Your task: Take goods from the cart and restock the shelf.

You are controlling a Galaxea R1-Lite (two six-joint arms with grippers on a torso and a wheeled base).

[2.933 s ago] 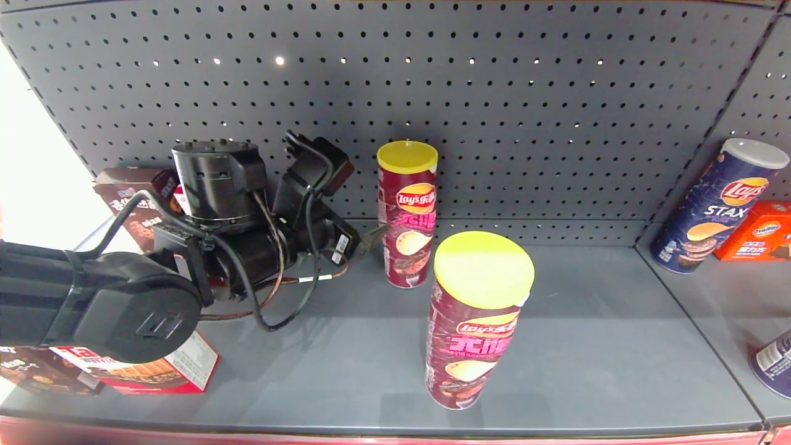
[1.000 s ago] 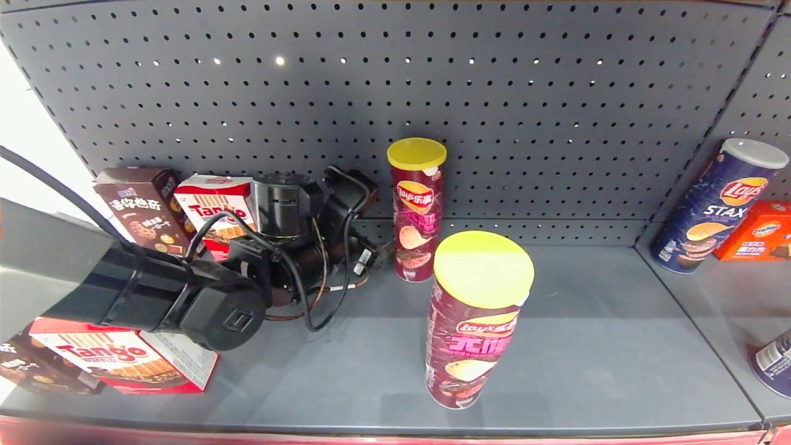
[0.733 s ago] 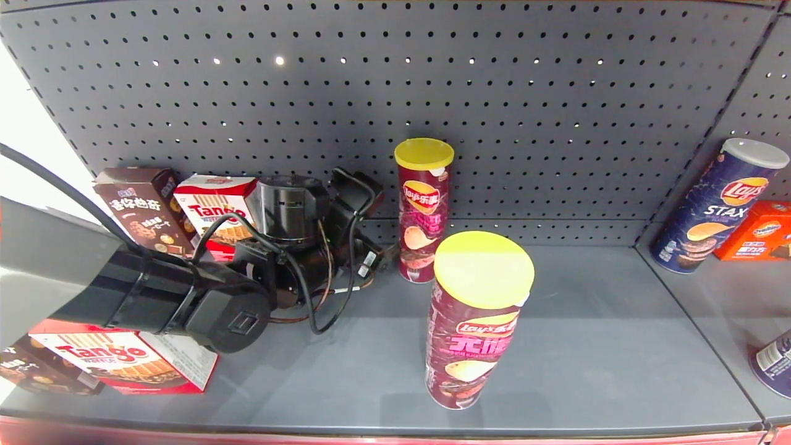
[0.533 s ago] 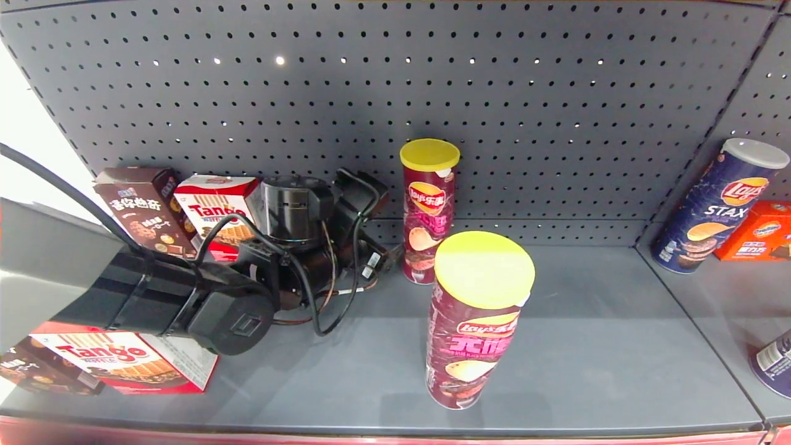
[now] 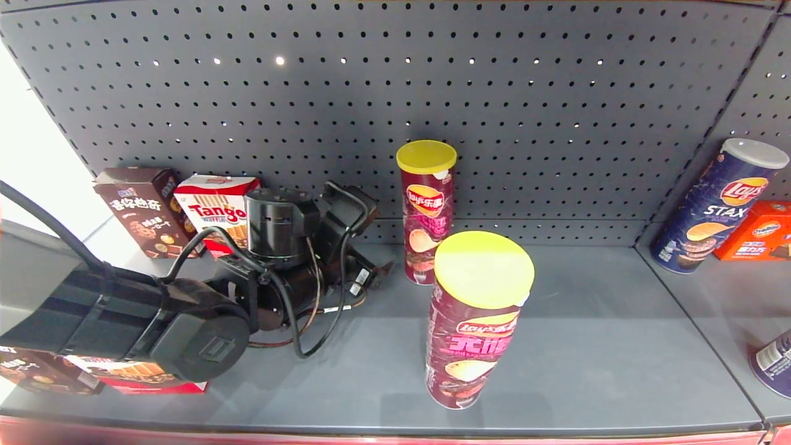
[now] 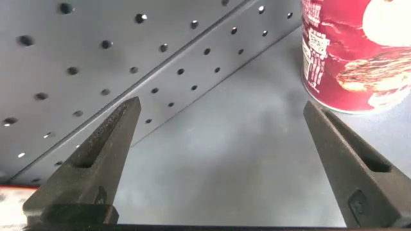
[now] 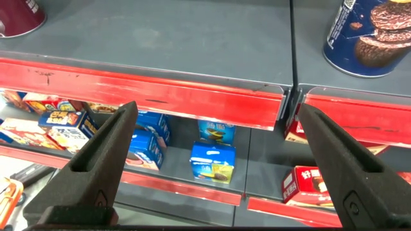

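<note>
Two maroon chip cans with yellow lids stand upright on the grey shelf [image 5: 618,346]. The rear can [image 5: 426,210] is close to the pegboard; the front can [image 5: 479,315] is near the shelf's front edge. My left gripper [image 5: 378,271] lies low on the shelf, just left of the rear can and apart from it. The left wrist view shows this gripper [image 6: 221,109] open with nothing between its fingers, and the rear can [image 6: 359,51] off to one side. My right gripper [image 7: 218,110] is open and empty, in front of the red shelf edge strip [image 7: 192,86].
A brown cookie box [image 5: 145,210] and a red-and-white wafer box [image 5: 216,210] stand behind my left arm; another wafer box [image 5: 133,374] lies at the front left. A blue chip can [image 5: 717,207] and an orange box [image 5: 757,232] sit right. Lower shelves hold blue boxes [image 7: 215,160].
The rear can stands a little further to the right than at first. My left gripper has stayed open and has moved down a little.
</note>
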